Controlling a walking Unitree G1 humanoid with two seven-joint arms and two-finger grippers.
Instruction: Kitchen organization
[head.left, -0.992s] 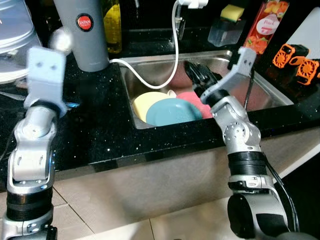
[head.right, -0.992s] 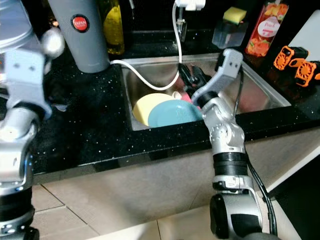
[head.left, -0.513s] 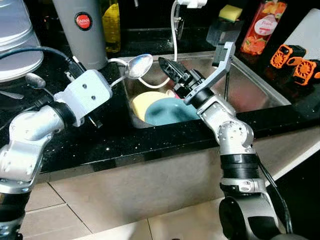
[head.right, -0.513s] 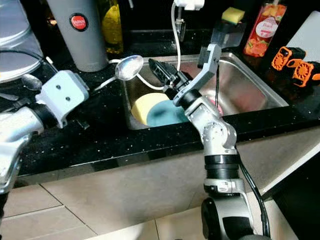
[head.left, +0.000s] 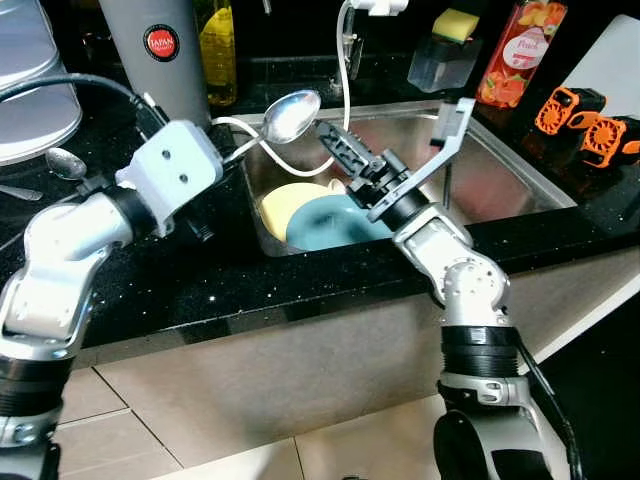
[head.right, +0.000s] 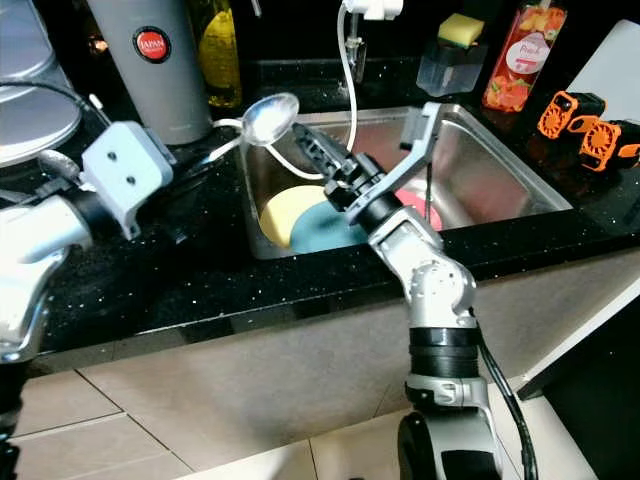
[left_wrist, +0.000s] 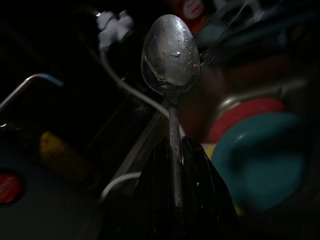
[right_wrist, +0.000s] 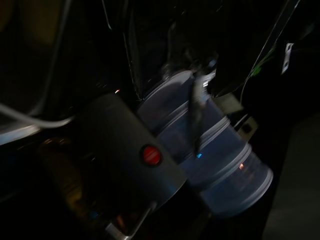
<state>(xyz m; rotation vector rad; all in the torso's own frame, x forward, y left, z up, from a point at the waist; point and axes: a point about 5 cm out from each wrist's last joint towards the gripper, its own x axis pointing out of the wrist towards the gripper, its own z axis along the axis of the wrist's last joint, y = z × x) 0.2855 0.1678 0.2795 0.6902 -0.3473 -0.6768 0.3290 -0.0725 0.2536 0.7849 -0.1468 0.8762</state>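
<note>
My left gripper (head.left: 228, 154) is shut on the handle of a metal spoon (head.left: 292, 115). It holds the spoon slanted up over the sink's left rear corner, bowl uppermost. In the left wrist view the spoon (left_wrist: 171, 55) stands straight up from between the black fingers (left_wrist: 160, 170). My right gripper (head.left: 342, 150) reaches over the sink (head.left: 520, 150), pointing at the spoon's bowl and stopping just short of it. Down in the sink lie a yellow plate (head.left: 283, 200), a teal plate (head.left: 325, 222) and a pink plate (head.right: 410, 205).
A grey canister (head.left: 160, 60), a yellow bottle (head.left: 217, 50) and a clear water container (head.left: 35, 80) stand on the black counter at the back left. A second spoon (head.left: 62, 162) lies there. A white hose (head.left: 345, 60) hangs into the sink. Sponge holder (head.left: 445, 55), orange bottle (head.left: 505, 55), orange tools (head.left: 585, 125) at right.
My left arm swung down and brought the spoon over the sink's left edge, then a little higher and rightward. My right gripper rose from the plates and turned toward the spoon.
</note>
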